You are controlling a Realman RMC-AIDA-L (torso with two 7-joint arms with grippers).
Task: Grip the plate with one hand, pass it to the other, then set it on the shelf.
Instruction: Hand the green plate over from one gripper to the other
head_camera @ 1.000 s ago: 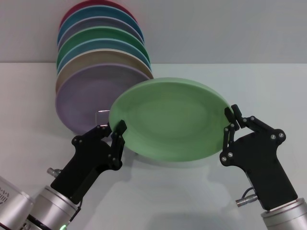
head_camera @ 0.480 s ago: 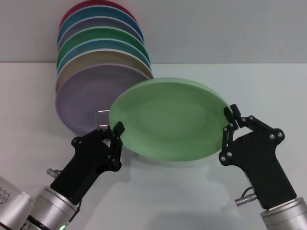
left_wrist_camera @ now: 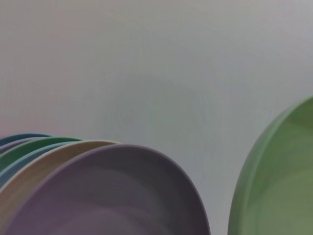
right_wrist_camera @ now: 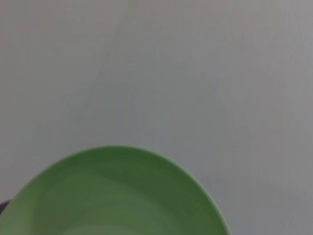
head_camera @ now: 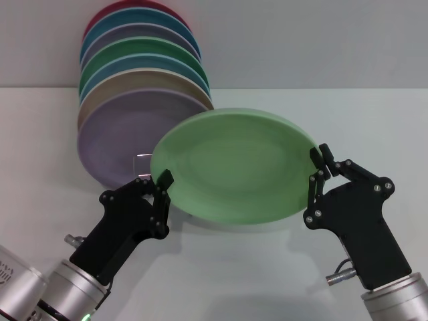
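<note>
Plate between left tool and right tool, rim in both.

Pale green plate tilted, held off table, wire shelf just behind w/ plates.

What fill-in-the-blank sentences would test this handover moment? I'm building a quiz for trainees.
1. The plate held between the two grippers is light ____.
2. The right gripper pinches the plate's ____ edge in the head view.
3. The front plate of the standing row is lavender; the rearmost is ____.

Missing words: green; right; red
</note>
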